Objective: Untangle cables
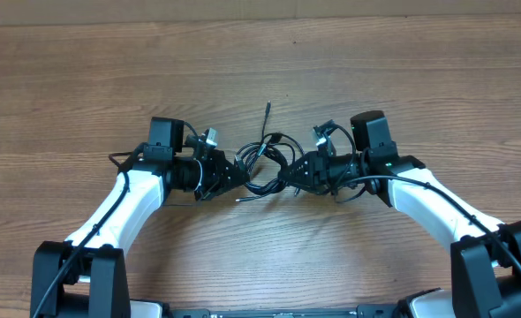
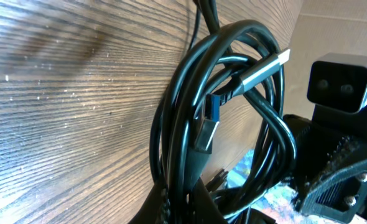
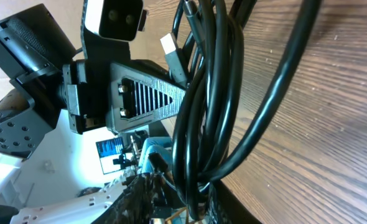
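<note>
A tangle of thin black cables [image 1: 268, 162] is held up above the wooden table between my two grippers. My left gripper [image 1: 240, 173] is shut on several strands at the tangle's left side; in the left wrist view the looped cables [image 2: 190, 118] rise from the jaws [image 2: 185, 208], with a silver-tipped plug [image 2: 264, 67] and a blue-cored USB plug [image 2: 207, 127]. My right gripper [image 1: 289, 171] is closing on the right side; in the right wrist view the cables [image 3: 205, 93] hang out of the jaws [image 3: 199, 199], with a white plug [image 3: 171, 50]. One cable end [image 1: 267, 113] sticks out toward the far side.
The wooden table [image 1: 260, 62] spreads all round. The two arms meet near the middle, wrists close together; the left arm's camera [image 3: 114, 17] shows at the upper left of the right wrist view, and the right arm's camera [image 2: 344, 81] shows in the left wrist view.
</note>
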Available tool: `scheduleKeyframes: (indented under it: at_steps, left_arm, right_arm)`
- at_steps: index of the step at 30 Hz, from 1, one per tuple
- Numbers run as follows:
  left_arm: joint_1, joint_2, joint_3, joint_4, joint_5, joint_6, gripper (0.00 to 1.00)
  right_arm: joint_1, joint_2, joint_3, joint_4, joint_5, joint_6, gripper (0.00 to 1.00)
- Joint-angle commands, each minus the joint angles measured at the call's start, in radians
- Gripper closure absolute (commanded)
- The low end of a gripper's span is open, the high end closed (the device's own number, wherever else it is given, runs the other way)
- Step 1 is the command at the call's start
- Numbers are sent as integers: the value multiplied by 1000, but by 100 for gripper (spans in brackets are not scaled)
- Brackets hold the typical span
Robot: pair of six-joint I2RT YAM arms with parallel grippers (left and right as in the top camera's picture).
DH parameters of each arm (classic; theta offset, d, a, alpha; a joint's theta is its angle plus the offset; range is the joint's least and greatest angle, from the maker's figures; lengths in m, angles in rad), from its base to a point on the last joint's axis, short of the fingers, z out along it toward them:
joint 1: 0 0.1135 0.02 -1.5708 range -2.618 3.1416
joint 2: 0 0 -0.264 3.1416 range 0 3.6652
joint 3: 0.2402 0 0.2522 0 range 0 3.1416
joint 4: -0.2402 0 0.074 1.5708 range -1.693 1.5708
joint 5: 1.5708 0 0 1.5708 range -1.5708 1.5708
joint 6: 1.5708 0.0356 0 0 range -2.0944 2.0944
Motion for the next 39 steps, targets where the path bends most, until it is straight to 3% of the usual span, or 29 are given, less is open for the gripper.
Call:
scheduleKeyframes:
  at_steps: [1,11,15,25,29,31,33,39]
  left_arm:
    - [0,-21,-2,5,20,15,96]
    - [0,-21,-2,4,-2,15,96]
    - [1,-21,-2,4,-76,9,96]
    - [2,-21,-2,15,-294,-44,94]
    - [2,-21,-2,0,-437,-45,62]
    - [2,-21,-2,0,-433,-45,36]
    - [2,-21,-2,1,-357,-45,20]
    - [5,-21,-2,0,-50,-58,6]
  right_arm:
    - [57,1,-2,43,-11,51,72]
    - [134,1,-2,127,7,130,78]
    - [134,1,-2,134,-48,129,88]
    - [134,1,-2,138,-108,111,96]
    - [134,1,-2,142,-181,95,96]
    - [133,1,-2,150,-180,95,96]
    - [133,1,-2,167,-174,96,96]
    - [133,1,-2,163,-4,239,96]
